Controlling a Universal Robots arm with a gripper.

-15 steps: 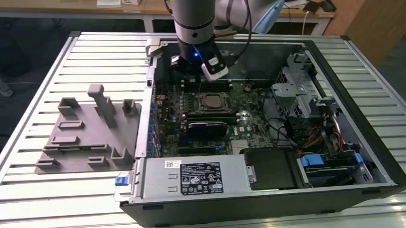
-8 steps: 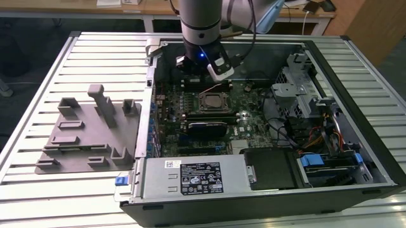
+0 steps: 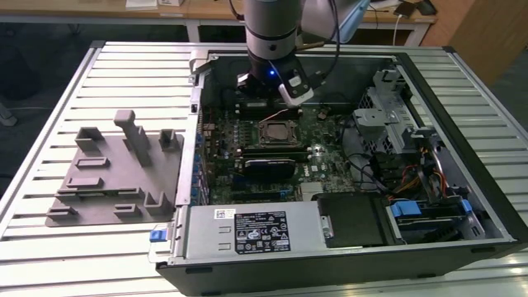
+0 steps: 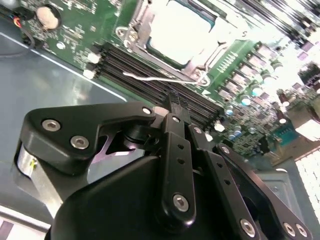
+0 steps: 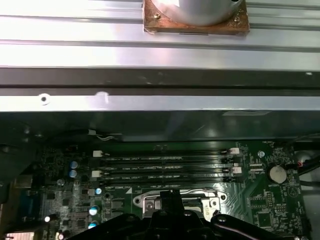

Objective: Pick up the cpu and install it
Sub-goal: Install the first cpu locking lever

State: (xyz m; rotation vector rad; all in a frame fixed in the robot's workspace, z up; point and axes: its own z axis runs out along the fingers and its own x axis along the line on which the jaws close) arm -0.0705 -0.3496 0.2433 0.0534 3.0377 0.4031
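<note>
Overhead, the exterior view shows an open black desktop computer case (image 3: 347,260) lying on its side on a slatted silver metal table (image 3: 83,80), with a grey moulded plastic fixture tray (image 3: 115,179) beside it toward the exterior view's left edge of the table. The grey robot arm (image 3: 271,28) comes down into the case near its far wall, and its black gripper (image 3: 290,93) hangs over the green motherboard (image 3: 322,164) just beyond the square black-framed socket (image 3: 276,132). The small square cpu with its shiny silver top (image 3: 276,131) sits inside that socket, roughly mid-board, between the gripper and a black rectangular heatsink block (image 3: 266,167). From this view I cannot tell how the fingers stand. In the second wrist view the gripper's black fingers (image 4: 176,125) look pressed together with nothing between them, their tips over the row of black memory slots (image 4: 150,82); the cpu (image 4: 180,30) lies bright and flat in the socket (image 4: 131,31) past those slots, apart from the fingertips. In the first wrist view the gripper (image 5: 170,197) pokes up just in front of the socket (image 5: 145,204), with the memory slots (image 5: 165,167) and the case's far wall behind.
</note>
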